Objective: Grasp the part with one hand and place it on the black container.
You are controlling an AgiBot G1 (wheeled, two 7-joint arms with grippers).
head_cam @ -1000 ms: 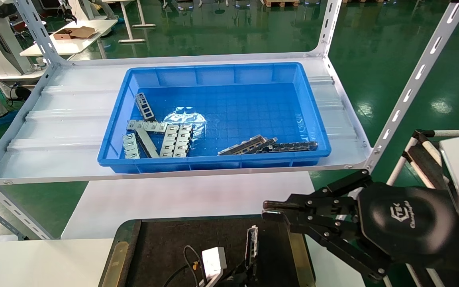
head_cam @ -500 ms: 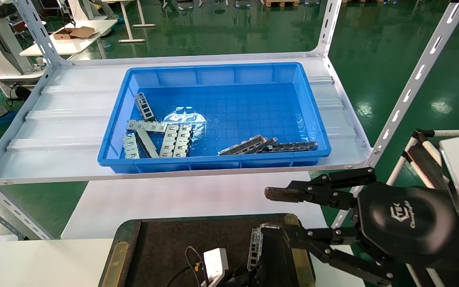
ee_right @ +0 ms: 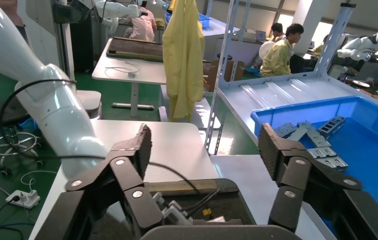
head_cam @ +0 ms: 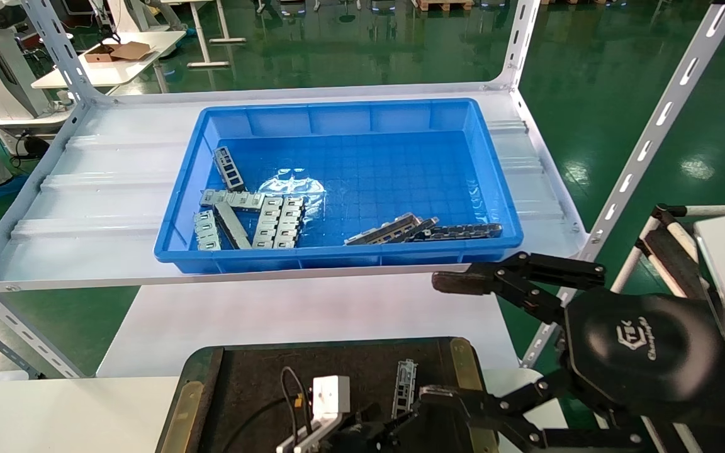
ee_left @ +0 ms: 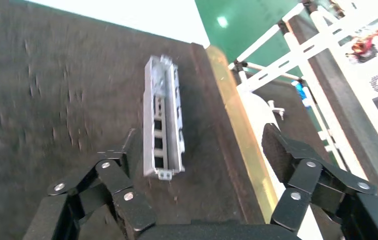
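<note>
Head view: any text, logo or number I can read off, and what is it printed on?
One marking only: a white logo with a line of lettering on the black housing of the right claw; it is too small to read reliably.
No labels or numbers show on the blue bin, the black container or the part.

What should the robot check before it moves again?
1. Part lying flat on the black container: ok.
2. Part inside the brass strip: ok.
3. Left gripper open, not squeezing the part: ok.
4. Left gripper's fingers fully clear of the part: cannot tell.
5. Right gripper open and empty, near the blue bin's front right corner: ok.
6. Spare parts waiting in the blue bin: ok.
</note>
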